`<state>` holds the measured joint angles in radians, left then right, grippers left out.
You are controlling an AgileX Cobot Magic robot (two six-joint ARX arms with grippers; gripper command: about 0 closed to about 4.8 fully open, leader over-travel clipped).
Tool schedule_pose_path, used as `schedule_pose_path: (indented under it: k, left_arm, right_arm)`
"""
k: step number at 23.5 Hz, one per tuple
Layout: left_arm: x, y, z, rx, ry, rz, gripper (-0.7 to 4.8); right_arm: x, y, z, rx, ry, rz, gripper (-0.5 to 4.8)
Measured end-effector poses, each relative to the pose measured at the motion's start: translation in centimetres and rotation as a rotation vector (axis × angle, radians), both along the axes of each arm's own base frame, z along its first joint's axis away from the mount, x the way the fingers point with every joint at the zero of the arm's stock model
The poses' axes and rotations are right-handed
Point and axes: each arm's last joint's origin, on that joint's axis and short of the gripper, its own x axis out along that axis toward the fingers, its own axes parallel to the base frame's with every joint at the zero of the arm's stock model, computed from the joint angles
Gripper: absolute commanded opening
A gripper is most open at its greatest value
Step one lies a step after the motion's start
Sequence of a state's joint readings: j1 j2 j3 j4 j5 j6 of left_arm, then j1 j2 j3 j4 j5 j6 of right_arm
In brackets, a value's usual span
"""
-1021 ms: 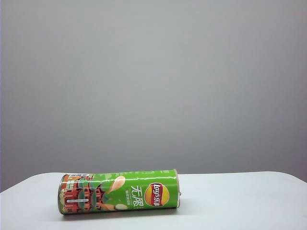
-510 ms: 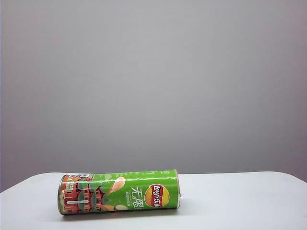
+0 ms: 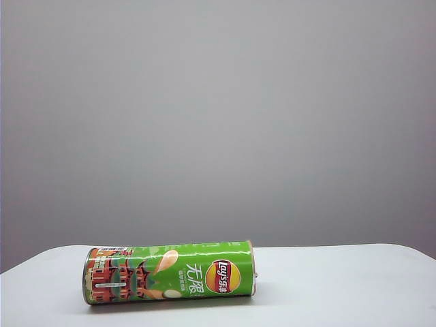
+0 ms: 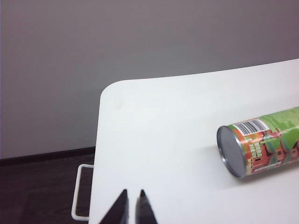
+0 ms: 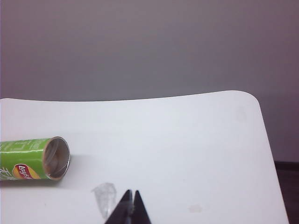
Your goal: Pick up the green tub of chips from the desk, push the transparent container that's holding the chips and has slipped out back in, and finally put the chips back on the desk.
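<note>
The green tub of chips lies on its side on the white desk, with the Lay's logo facing the exterior view. Its closed metal end shows in the left wrist view, off to one side of my left gripper. That gripper hangs over the desk's edge, shut but for a hairline slit and holding nothing. The tub's open end shows in the right wrist view. A small pale patch, seemingly just a mark or reflection, shows on the desk beside my shut, empty right gripper. No chips show.
A plain grey wall stands behind the desk. In the left wrist view a white bar sits below the desk's rounded corner, over dark floor. The desk's far right corner shows in the right wrist view.
</note>
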<state>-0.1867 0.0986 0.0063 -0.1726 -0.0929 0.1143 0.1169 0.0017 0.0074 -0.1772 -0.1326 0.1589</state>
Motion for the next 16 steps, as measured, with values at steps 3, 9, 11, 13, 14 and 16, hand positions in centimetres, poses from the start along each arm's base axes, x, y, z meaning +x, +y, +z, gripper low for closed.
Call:
schedule_pose_path:
  k: [3, 9, 11, 13, 14, 16]
  left_arm:
    - [-0.01, -0.05, 0.00, -0.054, 0.005, -0.004, 0.26]
    - [-0.01, -0.07, 0.00, -0.067, 0.007, -0.005, 0.26]
    - [-0.01, -0.07, 0.00, -0.067, 0.007, -0.005, 0.26]
    - [-0.01, -0.07, 0.00, -0.067, 0.007, -0.005, 0.26]
    - [-0.01, -0.07, 0.00, -0.067, 0.007, -0.005, 0.26]
    - [-0.01, -0.07, 0.00, -0.067, 0.007, -0.005, 0.26]
  right_arm:
    - [0.00, 0.00, 0.00, 0.000, 0.000, 0.000, 0.00]
    - [0.00, 0.00, 0.00, 0.000, 0.000, 0.000, 0.00]
    - [0.00, 0.00, 0.00, 0.000, 0.000, 0.000, 0.00]
    - [0.00, 0.00, 0.00, 0.000, 0.000, 0.000, 0.00]
    - [0.00, 0.00, 0.00, 0.000, 0.000, 0.000, 0.00]
    - [0.00, 0.00, 0.00, 0.000, 0.000, 0.000, 0.00]
